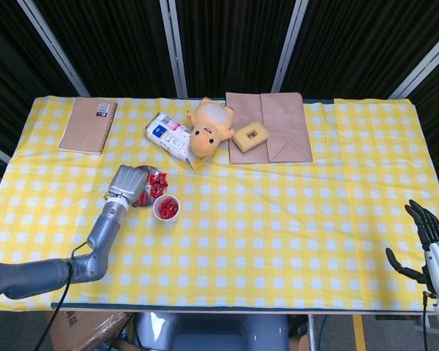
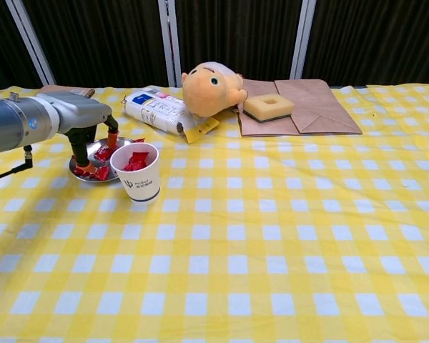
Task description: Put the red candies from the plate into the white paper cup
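A small metal plate (image 2: 94, 151) holds red candies (image 2: 100, 173) near the table's left side. In the head view the plate (image 1: 148, 172) is partly under my left hand (image 1: 126, 184), with candies (image 1: 159, 181) showing at its right. The white paper cup (image 2: 137, 179) stands just right of the plate, with red candies (image 2: 136, 158) inside; from above the cup (image 1: 166, 208) shows red inside. My left hand (image 2: 86, 128) reaches down onto the plate, its orange fingertips (image 2: 82, 168) apart among the candies. My right hand (image 1: 424, 245) hangs at the table's front right edge, fingers spread, holding nothing.
Behind the plate lie a white packet (image 1: 168, 137), a plush doll (image 1: 208, 126), a brown paper bag (image 1: 278, 128) with a sponge block (image 1: 249, 135) on it, and a notebook (image 1: 88, 126) at the back left. Yellow checked cloth covers the table.
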Robot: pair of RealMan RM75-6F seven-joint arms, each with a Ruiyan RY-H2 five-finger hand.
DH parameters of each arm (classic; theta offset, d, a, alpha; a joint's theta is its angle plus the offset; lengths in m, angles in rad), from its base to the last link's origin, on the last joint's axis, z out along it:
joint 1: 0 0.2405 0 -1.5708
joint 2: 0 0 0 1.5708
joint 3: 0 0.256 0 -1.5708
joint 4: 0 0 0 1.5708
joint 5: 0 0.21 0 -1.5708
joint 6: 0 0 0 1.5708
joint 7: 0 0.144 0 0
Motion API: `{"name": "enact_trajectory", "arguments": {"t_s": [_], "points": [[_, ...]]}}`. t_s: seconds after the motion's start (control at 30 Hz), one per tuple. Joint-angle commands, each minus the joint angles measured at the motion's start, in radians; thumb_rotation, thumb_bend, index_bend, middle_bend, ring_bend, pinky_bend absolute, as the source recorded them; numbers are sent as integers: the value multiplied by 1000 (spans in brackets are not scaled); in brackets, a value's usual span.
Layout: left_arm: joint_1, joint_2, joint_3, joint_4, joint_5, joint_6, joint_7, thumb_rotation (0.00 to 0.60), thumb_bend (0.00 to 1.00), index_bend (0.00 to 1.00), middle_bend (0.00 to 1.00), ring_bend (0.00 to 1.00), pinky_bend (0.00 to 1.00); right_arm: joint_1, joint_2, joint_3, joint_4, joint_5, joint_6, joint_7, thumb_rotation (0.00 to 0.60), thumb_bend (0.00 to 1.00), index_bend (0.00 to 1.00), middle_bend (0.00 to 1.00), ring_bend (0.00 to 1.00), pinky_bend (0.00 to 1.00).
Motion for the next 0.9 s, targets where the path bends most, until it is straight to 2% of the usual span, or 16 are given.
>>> {"name": "enact_trajectory", "arguments": {"t_s": [0.03,0.43,0.67,0.9], "points": [[-4,-17,-6,21,14,-10,-8,600,242,366,944,1000,988,0,0,0,0,0,1,1,600,424,0,0,0,0],[-15,-81,-24,87,23,-39,-17,600,253,357,944,1000,988,-1,1,1,0,1,2,4,600,424,0,0,0,0],[-17,-90,-27,92,34,-43,-16,600,258,359,944,1000,988,0,1,1,2,1,1,5,600,424,0,0,0,0],[-12,-86,-23,97,23,-43,-5,600,307,394,945,1000,988,-1,0,1,4,0,5,5,600,424,0,0,0,0]]}}
